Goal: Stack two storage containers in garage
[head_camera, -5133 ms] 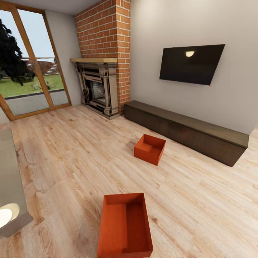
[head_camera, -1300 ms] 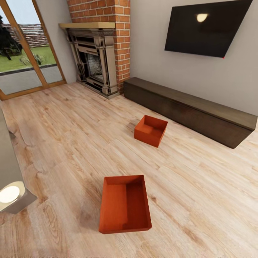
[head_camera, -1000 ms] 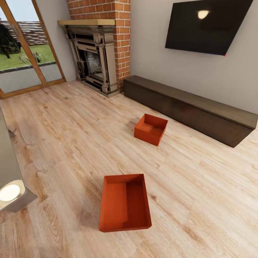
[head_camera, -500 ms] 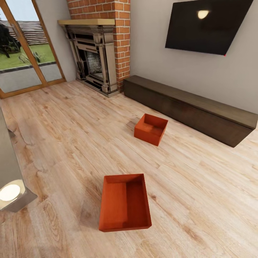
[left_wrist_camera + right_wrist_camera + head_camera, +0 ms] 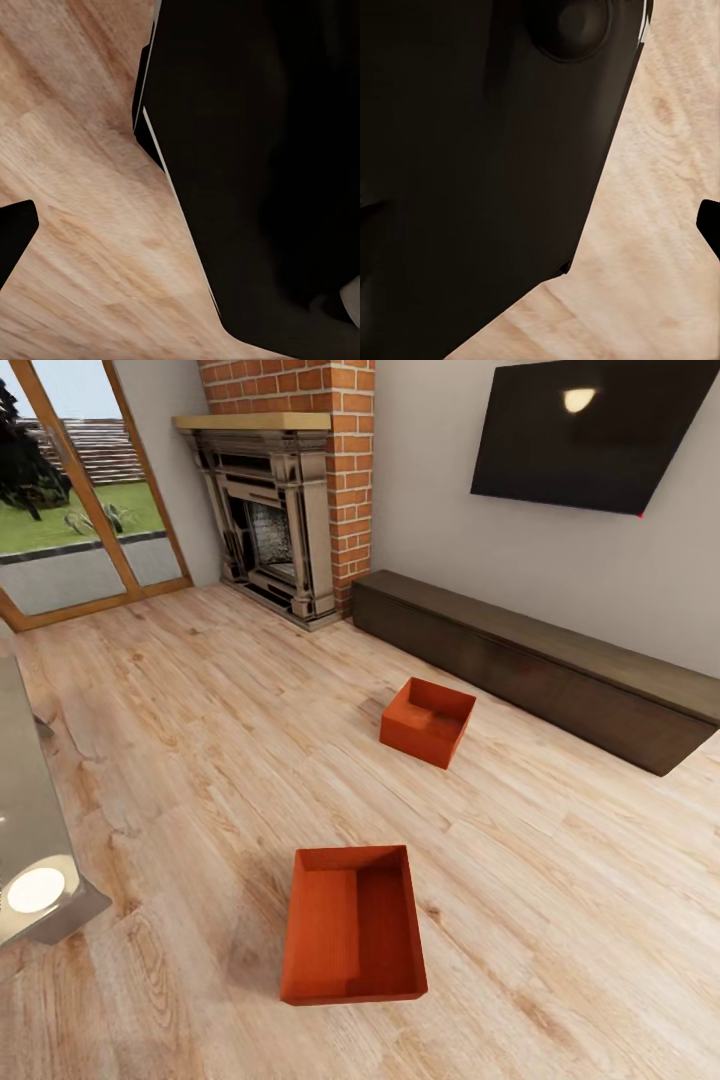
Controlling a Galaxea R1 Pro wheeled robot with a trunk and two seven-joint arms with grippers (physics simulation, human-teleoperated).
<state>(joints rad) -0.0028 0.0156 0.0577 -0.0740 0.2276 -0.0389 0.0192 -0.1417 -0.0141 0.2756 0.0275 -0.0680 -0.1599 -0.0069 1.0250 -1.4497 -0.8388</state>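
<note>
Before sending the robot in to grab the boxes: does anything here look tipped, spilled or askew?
Nothing stands out. Both orange-red storage containers sit upright and empty on the wood-plank floor: the near one squared to the view, the far one turned at an angle, short of the dark low bench. They are apart and look undamaged.

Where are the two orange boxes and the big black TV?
Near storage container point(image 5: 335, 930), head view, on its inside bottom.
Far storage container point(image 5: 418, 742), head view, on its front outer wall.
TV point(image 5: 590, 445), head view, on the middle of its dark screen.
</note>
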